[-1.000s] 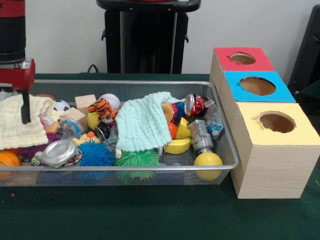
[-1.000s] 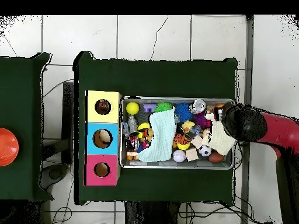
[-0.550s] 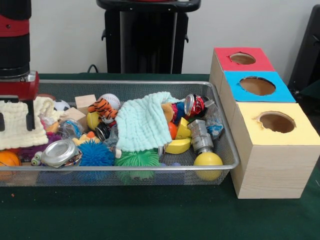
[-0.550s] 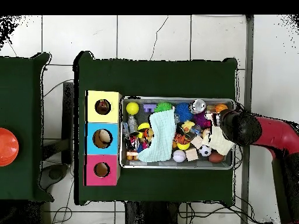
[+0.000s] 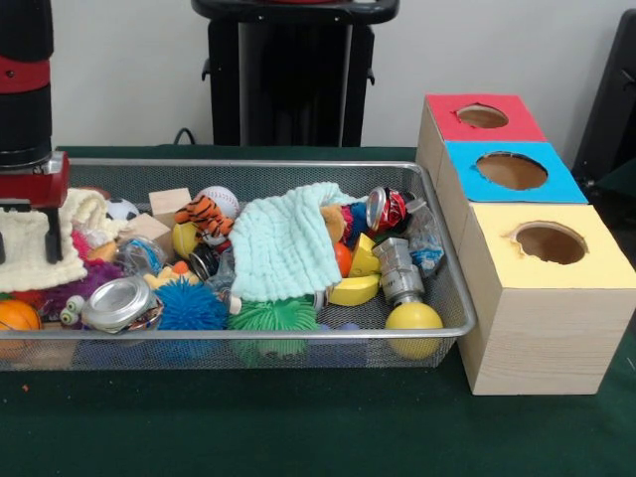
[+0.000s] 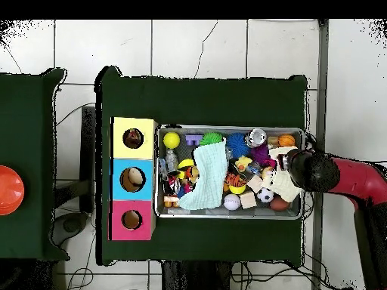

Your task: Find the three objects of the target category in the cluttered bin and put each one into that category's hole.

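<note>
Pincer is hanging at the wire bin's end farthest from the boxes, its fingers open on the cream knitted cloth draped there.

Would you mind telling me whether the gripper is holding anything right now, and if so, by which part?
The gripper appears to hold nothing, its open fingers down on the cream cloth at the bin's end.
</note>
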